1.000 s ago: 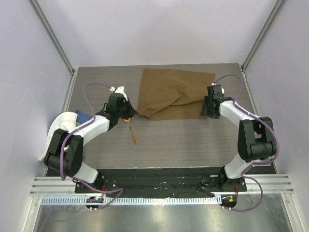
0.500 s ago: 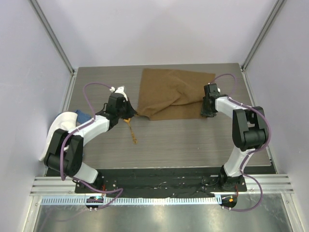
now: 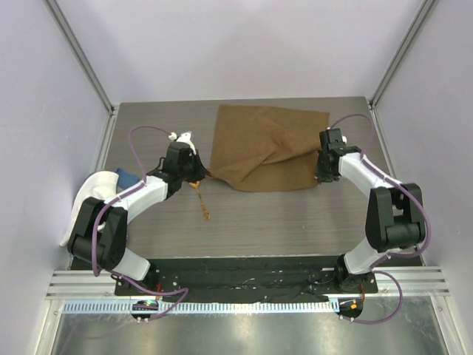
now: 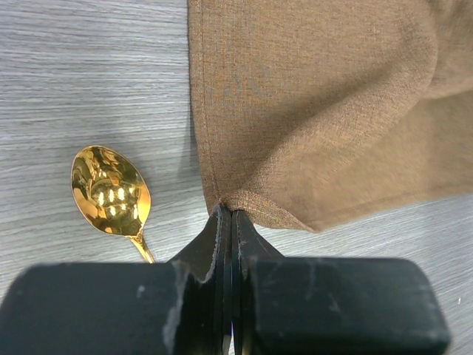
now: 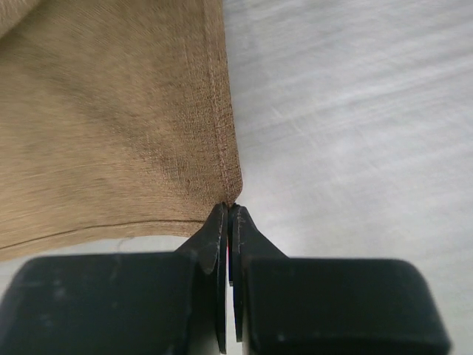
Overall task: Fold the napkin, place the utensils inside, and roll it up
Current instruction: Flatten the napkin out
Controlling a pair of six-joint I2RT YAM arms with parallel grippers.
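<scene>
Works over a grey wood-grain table. Has the tan napkin lying rumpled on the far half, a fold ridged across its middle. Pinches its near-left corner in the left gripper, jaws clamped on cloth. Pinches its near-right corner likewise in the right gripper. Has the gold spoon flat on the table, just left of the left-hand corner, apart from the cloth.

The top camera is looking down from high behind the near edge, taking in the whole counter. The 2 wrist cameras are peering closely along their own jaws, each sharing a napkin corner with it.
</scene>
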